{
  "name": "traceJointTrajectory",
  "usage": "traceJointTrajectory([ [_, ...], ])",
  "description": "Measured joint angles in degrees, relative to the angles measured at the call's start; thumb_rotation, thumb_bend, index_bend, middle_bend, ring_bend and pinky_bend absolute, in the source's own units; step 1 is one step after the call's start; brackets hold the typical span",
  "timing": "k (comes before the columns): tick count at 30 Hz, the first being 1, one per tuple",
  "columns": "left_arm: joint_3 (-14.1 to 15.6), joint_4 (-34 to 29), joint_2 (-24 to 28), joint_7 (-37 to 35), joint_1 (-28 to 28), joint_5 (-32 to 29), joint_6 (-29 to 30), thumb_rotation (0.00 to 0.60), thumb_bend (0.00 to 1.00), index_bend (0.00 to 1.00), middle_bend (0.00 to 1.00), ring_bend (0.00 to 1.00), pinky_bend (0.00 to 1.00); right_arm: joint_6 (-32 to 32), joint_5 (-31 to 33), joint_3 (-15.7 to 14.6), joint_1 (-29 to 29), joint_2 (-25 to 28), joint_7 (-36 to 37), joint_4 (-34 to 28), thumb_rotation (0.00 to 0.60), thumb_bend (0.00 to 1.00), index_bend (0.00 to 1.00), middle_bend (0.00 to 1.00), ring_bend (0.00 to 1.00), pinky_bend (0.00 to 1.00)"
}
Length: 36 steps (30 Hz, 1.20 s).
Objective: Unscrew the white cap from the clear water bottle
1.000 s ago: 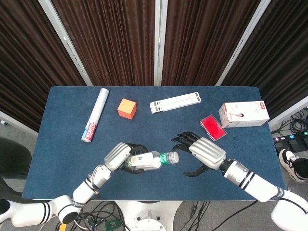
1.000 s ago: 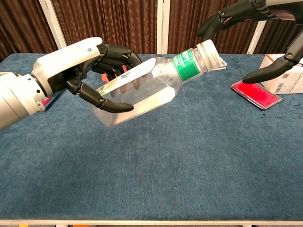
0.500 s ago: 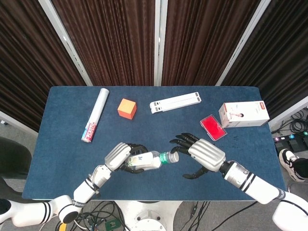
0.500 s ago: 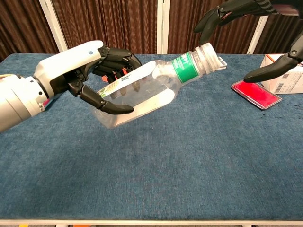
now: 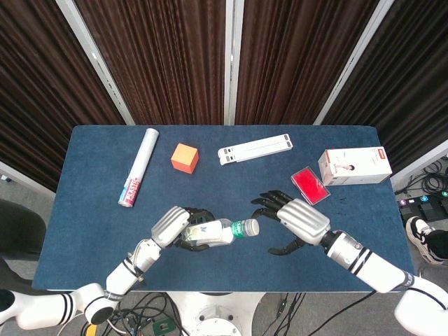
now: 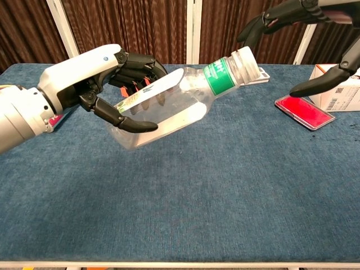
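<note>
My left hand [image 5: 176, 225] [image 6: 90, 84] grips the clear water bottle [image 5: 213, 233] [image 6: 169, 104] around its body and holds it tilted above the table, neck pointing right. Its white cap [image 5: 253, 227] [image 6: 246, 61] sits on the neck above a green label band [image 6: 216, 75]. My right hand [image 5: 297, 218] [image 6: 306, 34] hovers just right of the cap with fingers spread apart, holding nothing. Its fingertips [image 5: 260, 203] reach over the cap without touching it.
On the blue table [image 5: 91, 203] lie a white tube [image 5: 138, 167], an orange cube [image 5: 185, 157], a white flat bar [image 5: 255, 149], a red card [image 5: 309, 185] [image 6: 304, 112] and a white box [image 5: 355, 166].
The right hand stayed almost still beside the cap. The bottle stays in the left hand, barely shifted.
</note>
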Motion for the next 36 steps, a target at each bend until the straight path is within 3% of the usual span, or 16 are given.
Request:
traceJointTrajectory([
  [36,0.2,0.1,-0.1,0.2,-0.2,0.1,-0.4,0.6,0.45,0.54,0.57,0.51,0.55,3.1,-1.3,0.0,-0.9,0.2,0.9,0.1,0.499,0.1,0.26,0.09,0.0,0.0],
])
